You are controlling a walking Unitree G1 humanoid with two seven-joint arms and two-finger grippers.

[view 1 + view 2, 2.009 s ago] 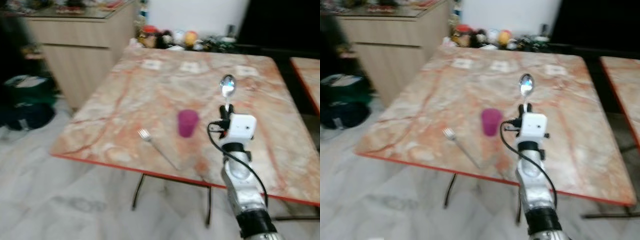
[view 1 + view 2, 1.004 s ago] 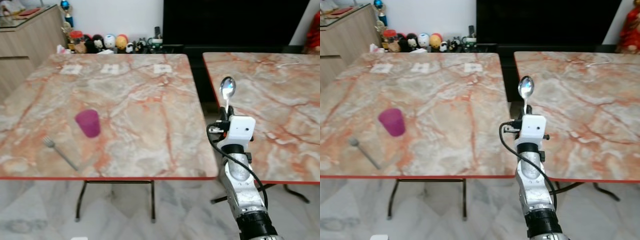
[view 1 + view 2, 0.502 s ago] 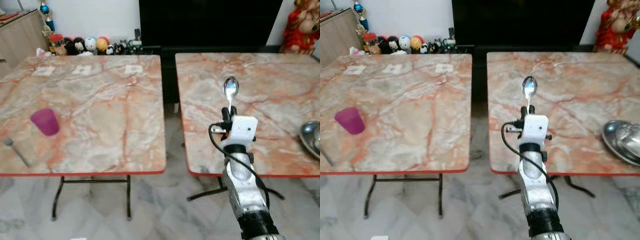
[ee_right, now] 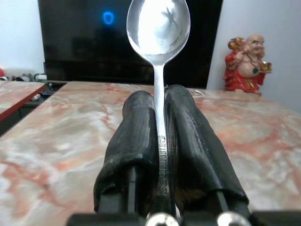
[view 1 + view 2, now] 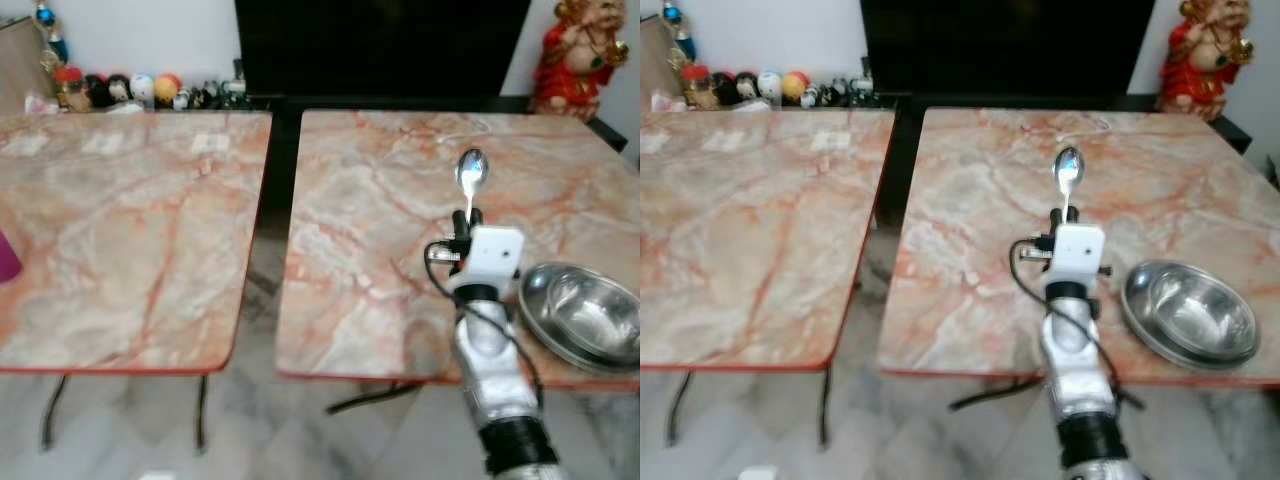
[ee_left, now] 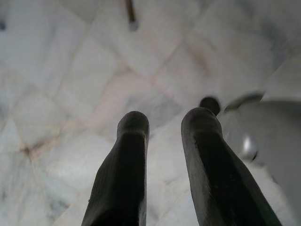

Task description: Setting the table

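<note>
Your right gripper (image 4: 159,136) has both black fingers pinched tight on the handle of a spoon (image 5: 1068,172), which points forward, nearly level, with its bowl out beyond the fingertips. From the head camera you've got that gripper raised over the right-hand marble table (image 5: 980,200), well inside its near edge. Using that table as the landmark: a steel bowl (image 5: 1196,312) sits on its near right part, just to the right of your right arm and apart from the spoon. A red laughing figurine (image 5: 1201,45) stands past the table's far right corner, and a big dark screen (image 5: 1005,45) runs behind its far edge. A second marble table (image 5: 740,220) sits to its left across a narrow gap, with a row of small toys (image 5: 750,88) at the back.

Your left gripper (image 6: 164,141) hangs low over the pale tiled floor (image 6: 70,84), fingers a little apart and holding nothing.
</note>
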